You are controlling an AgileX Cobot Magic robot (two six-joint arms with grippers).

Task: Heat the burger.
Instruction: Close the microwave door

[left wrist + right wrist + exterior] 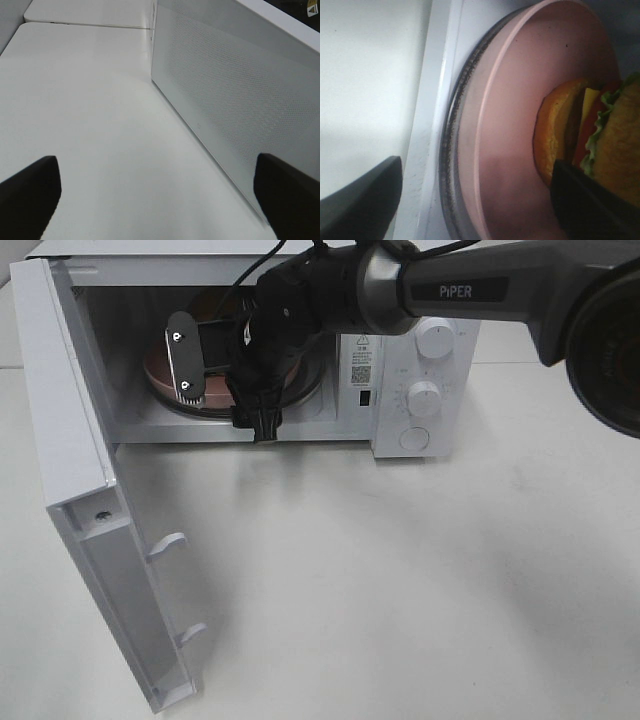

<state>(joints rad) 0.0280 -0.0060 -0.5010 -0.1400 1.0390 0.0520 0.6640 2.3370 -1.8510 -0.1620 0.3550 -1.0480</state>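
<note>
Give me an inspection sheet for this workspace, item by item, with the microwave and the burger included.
Surface: white table, carrying the microwave.
Job's things: burger on a pink plate, on the glass turntable inside the microwave; door swung wide open.
Clutter: nothing seen.
Grippers: right gripper inside the cavity, jaws open, one finger close to the burger; left gripper open, holding nothing, over the table beside the microwave's side wall.
Cables: black cable running along the right arm above the cavity.
Surroundings: second white tabletop adjoining the table.
</note>
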